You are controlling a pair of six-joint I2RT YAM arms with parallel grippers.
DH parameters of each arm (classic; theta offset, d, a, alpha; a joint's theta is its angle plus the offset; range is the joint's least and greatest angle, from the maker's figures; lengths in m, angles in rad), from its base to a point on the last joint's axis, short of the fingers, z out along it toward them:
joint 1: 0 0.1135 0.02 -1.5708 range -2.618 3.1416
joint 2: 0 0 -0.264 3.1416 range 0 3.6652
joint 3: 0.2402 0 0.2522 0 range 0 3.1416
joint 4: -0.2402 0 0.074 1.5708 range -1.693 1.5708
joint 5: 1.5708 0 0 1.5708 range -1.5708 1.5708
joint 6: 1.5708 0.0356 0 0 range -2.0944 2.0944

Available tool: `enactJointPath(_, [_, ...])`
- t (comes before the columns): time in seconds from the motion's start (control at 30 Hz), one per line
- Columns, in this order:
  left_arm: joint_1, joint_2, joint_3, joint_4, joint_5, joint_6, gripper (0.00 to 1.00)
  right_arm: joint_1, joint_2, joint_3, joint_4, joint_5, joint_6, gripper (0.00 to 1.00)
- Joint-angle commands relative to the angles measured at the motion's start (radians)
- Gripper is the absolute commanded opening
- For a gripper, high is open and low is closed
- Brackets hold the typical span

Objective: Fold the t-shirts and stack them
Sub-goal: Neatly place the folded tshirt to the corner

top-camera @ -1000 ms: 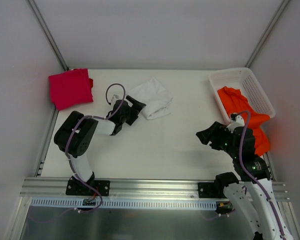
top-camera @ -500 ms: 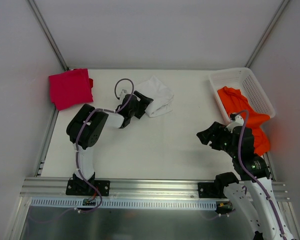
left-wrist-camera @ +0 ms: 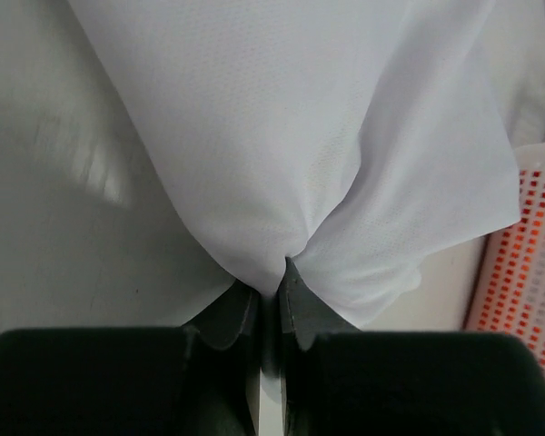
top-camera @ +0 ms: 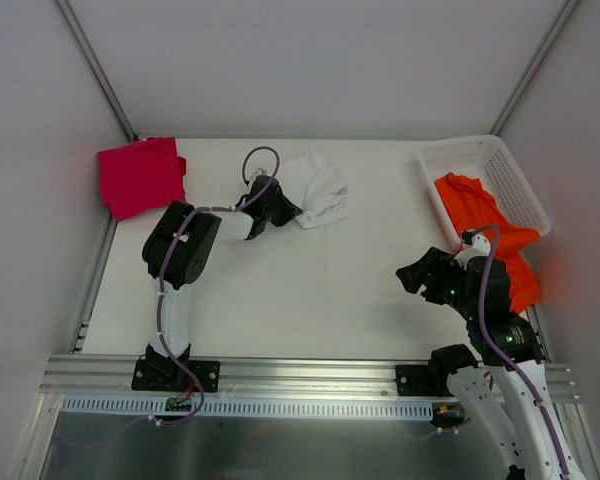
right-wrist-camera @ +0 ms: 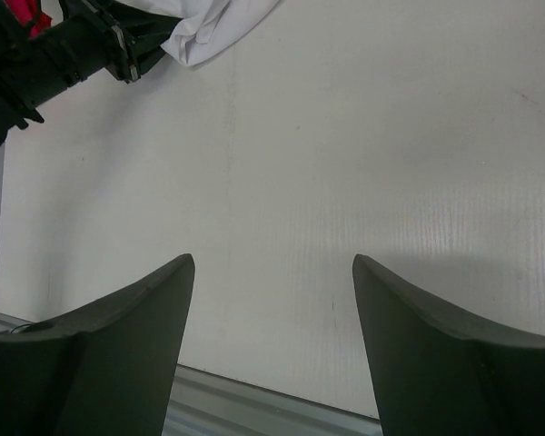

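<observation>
While right fingers [right-wrist-camera: 118,345] gape empty, left fingers [left-wrist-camera: 225,316] pinch the white t-shirt [left-wrist-camera: 282,136] between them.

Robotics lab test cell, by look of it. Plain white panels [top-camera: 310,60] enclosing white bench [top-camera: 310,300] on three sides, metal struts [top-camera: 97,70] running up corners. Left arm [top-camera: 175,255] and right arm [top-camera: 485,310] sitting bolted on black plates to aluminium rail [top-camera: 310,375] along near edge. Purple cables [top-camera: 262,149] looping off arms; slotted cable duct [top-camera: 280,405] running beneath rail.
</observation>
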Motion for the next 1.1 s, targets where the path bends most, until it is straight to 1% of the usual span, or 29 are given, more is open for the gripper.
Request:
enactJointPath(0.0, [0.038, 0.024, 0.169, -0.365, 0.080, 0.276, 0.00, 0.000, -0.015, 0.032, -0.002, -0.003, 0.002, 0.75])
enactJointPath(0.03, [0.053, 0.032, 0.298, -0.450, 0.090, 0.341, 0.00, 0.000, -0.017, 0.034, 0.005, -0.008, 0.007, 0.74])
enactJointPath(0.07, [0.062, 0.039, 0.361, -0.539, 0.088, 0.449, 0.00, 0.000, -0.018, 0.035, 0.010, -0.013, 0.011, 0.75])
enactJointPath(0.1, [0.071, 0.040, 0.408, -0.672, 0.077, 0.497, 0.00, 0.000, -0.020, 0.035, 0.015, -0.028, 0.019, 0.75])
enactJointPath(0.13, [0.082, 0.035, 0.489, -0.724, 0.071, 0.548, 0.00, 0.000, -0.021, 0.040, 0.022, -0.033, 0.022, 0.75])
enactJointPath(0.17, [0.103, 0.036, 0.533, -0.771, 0.070, 0.652, 0.00, 0.000, -0.030, 0.041, 0.022, -0.037, 0.027, 0.74])
enactJointPath(0.2, [0.110, 0.044, 0.582, -0.884, 0.056, 0.701, 0.00, 0.000, -0.038, 0.041, 0.025, -0.039, 0.028, 0.74])
enactJointPath(0.23, [0.116, 0.061, 0.670, -0.929, 0.035, 0.804, 0.00, 0.002, -0.044, 0.043, 0.024, -0.039, 0.031, 0.74])
enactJointPath(0.3, [0.130, 0.076, 0.740, -1.006, -0.011, 0.901, 0.00, 0.000, -0.070, 0.046, 0.024, -0.049, 0.036, 0.75])
enactJointPath(0.33, [0.133, 0.073, 0.773, -1.055, -0.043, 0.977, 0.00, 0.000, -0.080, 0.047, 0.024, -0.054, 0.042, 0.75])
enactJointPath(0.37, [0.134, 0.067, 0.774, -1.065, -0.114, 1.015, 0.00, 0.000, -0.092, 0.047, 0.022, -0.059, 0.042, 0.75])
enactJointPath(0.43, [0.140, 0.058, 0.768, -1.085, -0.157, 1.076, 0.00, 0.000, -0.126, 0.047, 0.007, -0.062, 0.047, 0.75])
enactJointPath(0.5, [0.149, 0.043, 0.752, -1.091, -0.232, 1.088, 0.00, 0.000, -0.156, 0.047, -0.004, -0.059, 0.047, 0.75])
enactJointPath(0.53, [0.156, 0.038, 0.749, -1.094, -0.248, 1.113, 0.00, 0.000, -0.164, 0.046, -0.014, -0.060, 0.045, 0.75])
enactJointPath(0.67, [0.188, 0.018, 0.729, -1.094, -0.306, 1.124, 0.00, 0.000, -0.195, 0.044, -0.045, -0.071, 0.045, 0.76])
enactJointPath(0.8, [0.234, -0.009, 0.706, -1.094, -0.433, 1.157, 0.00, 0.000, -0.242, 0.041, -0.086, -0.050, 0.036, 0.76])
enactJointPath(0.87, [0.255, -0.016, 0.706, -1.094, -0.447, 1.167, 0.00, 0.000, -0.264, 0.034, -0.091, -0.045, 0.036, 0.76])
enactJointPath(1.07, [0.357, -0.033, 0.734, -1.094, -0.430, 1.182, 0.00, -0.001, -0.270, 0.020, -0.093, -0.060, 0.037, 0.76])
